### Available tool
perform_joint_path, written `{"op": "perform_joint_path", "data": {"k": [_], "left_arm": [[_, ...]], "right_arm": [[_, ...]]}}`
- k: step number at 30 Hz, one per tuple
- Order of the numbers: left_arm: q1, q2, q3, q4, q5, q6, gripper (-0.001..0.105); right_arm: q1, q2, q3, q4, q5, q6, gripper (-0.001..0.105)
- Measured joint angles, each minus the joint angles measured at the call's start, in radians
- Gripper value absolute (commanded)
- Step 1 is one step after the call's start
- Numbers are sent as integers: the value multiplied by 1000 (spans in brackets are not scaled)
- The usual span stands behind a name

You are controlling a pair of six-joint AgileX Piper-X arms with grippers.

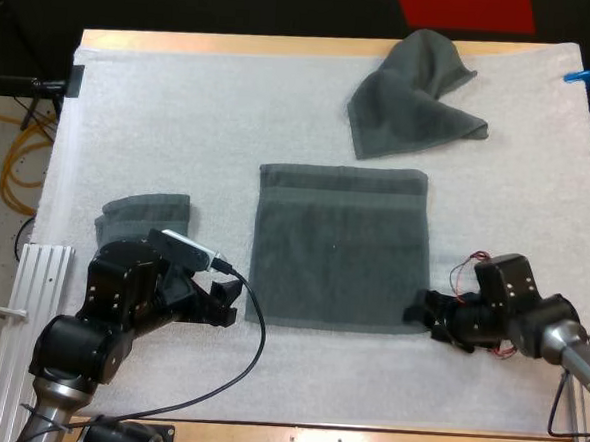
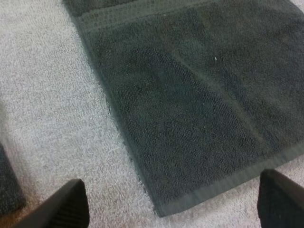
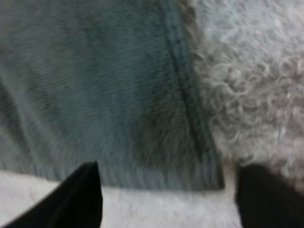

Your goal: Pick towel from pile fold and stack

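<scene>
Three soft, dark grey-green towels lie on the fluffy white mat (image 1: 132, 101). A small folded towel (image 1: 147, 215) sits at 9 o'clock. Just beside it, my left gripper (image 1: 227, 303) has its two fingers spread and holds nothing. A flat square towel (image 1: 339, 246) lies in the middle. A crumpled towel (image 1: 413, 88) lies at 1 o'clock. My right gripper (image 1: 418, 314) is at the flat towel's 5 o'clock corner, fingers spread.

White mat (image 1: 181, 124) over wooden table (image 1: 236, 45)
</scene>
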Motion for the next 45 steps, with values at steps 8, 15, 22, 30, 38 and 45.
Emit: {"op": "perform_joint_path", "data": {"k": [8,15,22,30,38,45], "left_arm": [[0,0,0,0,0,0,71],[0,1,38,-40,29,-15,71],[0,144,85,-94,48,-56,80],[0,464,86,-162,83,-60,85],[7,642,86,-261,218,-89,74],[8,698,85,-290,315,-93,59]], "right_arm": [[-3,37,-9,-48,-14,9,24],[-3,44,-5,-49,-5,6,0],[-3,44,-5,-52,-5,6,0],[-3,44,-5,-53,-9,6,0],[-3,44,-5,-53,-23,6,0],[-3,44,-5,-53,-23,6,0]]}}
